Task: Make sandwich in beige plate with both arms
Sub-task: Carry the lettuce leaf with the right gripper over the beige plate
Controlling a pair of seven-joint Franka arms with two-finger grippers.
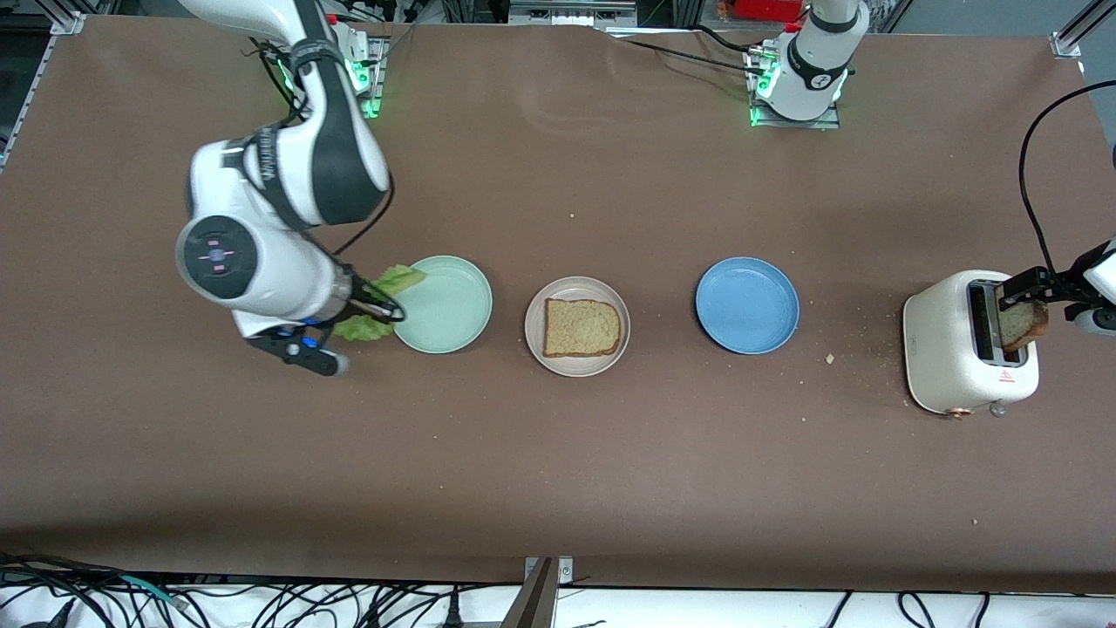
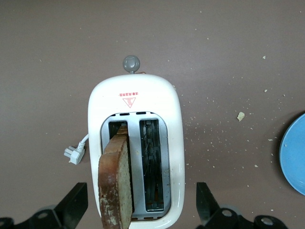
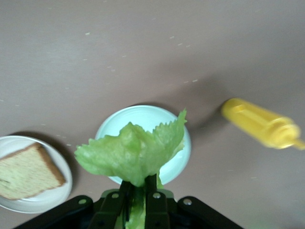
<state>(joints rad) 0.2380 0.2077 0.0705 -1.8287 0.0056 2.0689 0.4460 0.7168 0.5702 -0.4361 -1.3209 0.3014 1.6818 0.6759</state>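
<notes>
The right pincer (image 3: 137, 198) is mostly hidden in the front view under its own white wrist; only the right wrist view shows its fingers clenched on the stem of a crinkled green lettuce leaf (image 3: 132, 153), held up over the round mint green plate (image 1: 446, 304). In the front view just two bits of the leaf peek out from under the arm. A yellow squeeze bottle (image 3: 261, 123) shows, blurred, in the right wrist view alone. The left arm is cut off at the frame edge; its left pincer (image 2: 142, 202) stands released, fingers wide, over the white two-slot toaster (image 1: 968, 342) at the left arm's end of the table (image 1: 558, 471). A brown toasted bread slice (image 2: 116, 180) stands tilted out of one slot, between the fingers and touching neither. The round pale beige plate (image 1: 577, 362) lies between the mint plate and a round blue plate (image 1: 747, 304), carrying one square bread slice (image 1: 581, 328) flat. The right arm bends low, elbow up, wrist down beside the mint plate.
</notes>
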